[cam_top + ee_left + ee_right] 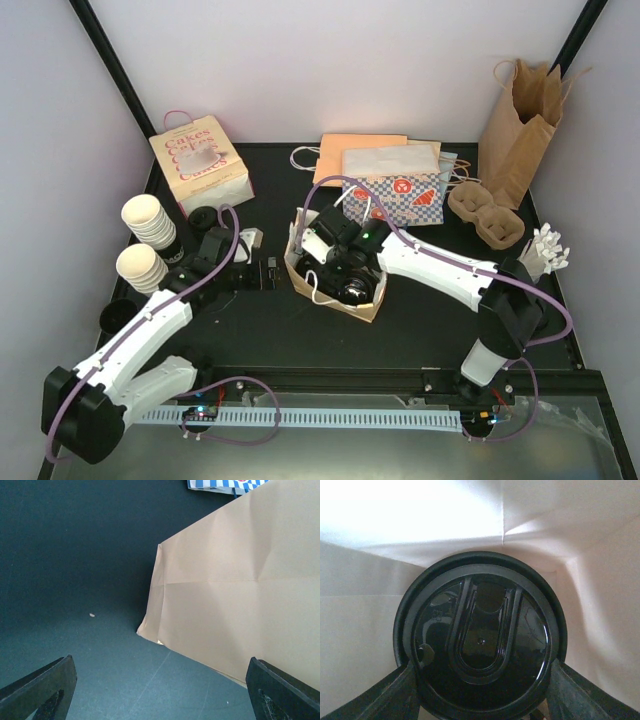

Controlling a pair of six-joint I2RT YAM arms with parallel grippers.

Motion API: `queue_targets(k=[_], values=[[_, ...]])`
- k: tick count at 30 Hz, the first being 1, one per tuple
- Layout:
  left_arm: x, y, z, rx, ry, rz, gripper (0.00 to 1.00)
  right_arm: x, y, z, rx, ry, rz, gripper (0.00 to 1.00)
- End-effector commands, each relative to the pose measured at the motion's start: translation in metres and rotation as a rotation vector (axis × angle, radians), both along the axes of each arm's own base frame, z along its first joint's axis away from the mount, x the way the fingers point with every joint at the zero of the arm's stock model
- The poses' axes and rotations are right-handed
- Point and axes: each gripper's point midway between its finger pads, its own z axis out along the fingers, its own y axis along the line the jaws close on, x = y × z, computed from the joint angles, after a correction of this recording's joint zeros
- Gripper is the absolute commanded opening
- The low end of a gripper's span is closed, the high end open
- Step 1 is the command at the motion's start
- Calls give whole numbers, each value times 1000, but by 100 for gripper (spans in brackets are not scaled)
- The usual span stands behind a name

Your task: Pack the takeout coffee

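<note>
The takeout coffee shows only its round black lid, seen from above, down inside an open tan paper bag at the table's middle. My right gripper reaches into that bag, and its fingers press against both sides of the lid. In the top view the right gripper sits in the bag's mouth over the dark lid. My left gripper hovers just left of the bag, open and empty. In the left wrist view its fingertips stand wide apart, facing the bag's outer wall.
Two stacks of lidless cream cups and loose black lids stand at the left. A cream "Cakes" box is at the back left. Flat paper bags, a cardboard cup carrier and a tall brown bag sit behind.
</note>
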Motion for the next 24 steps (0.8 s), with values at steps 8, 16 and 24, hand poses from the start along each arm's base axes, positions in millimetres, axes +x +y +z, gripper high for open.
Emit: queue_targets(k=[8, 16, 24], values=[[5, -10, 4, -43, -26, -33, 95, -17, -81, -87, -396, 140, -85, 62], [4, -8, 11, -41, -56, -30, 95, -12, -74, -76, -252, 203, -136, 62], [3, -9, 11, -49, -55, -38, 95, -18, -63, -72, -163, 267, -143, 62]])
